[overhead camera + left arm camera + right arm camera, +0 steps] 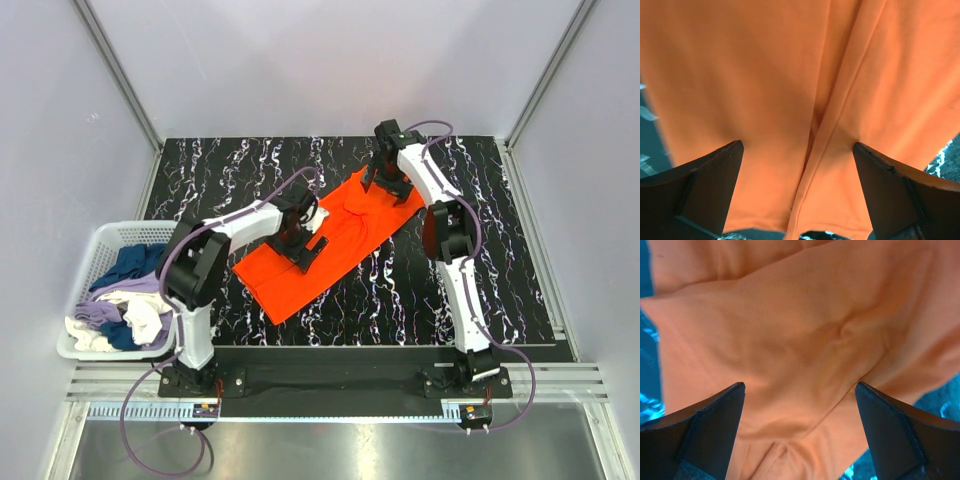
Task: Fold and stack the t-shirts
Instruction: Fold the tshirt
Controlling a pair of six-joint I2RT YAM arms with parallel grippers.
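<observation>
Left gripper (797, 145) wide apart, orange shirt (740, 75) directly beneath, fold line running between fingers (700, 190). Right gripper (800, 385) wide apart, wrinkled shirt end beneath. Basket (118, 226) far left.

On the middle of the table (430, 290), a t-shirt (345, 242), laid slanted from 7 o'clock up to 1 o'clock. Over its middle part, a little toward 9 o'clock, the left gripper (303, 240); over its 1 o'clock end, the right gripper (388, 186). Beside the table edge at 8 o'clock, a basket (100, 241), with a heap of clothes (125, 300) inside.
</observation>
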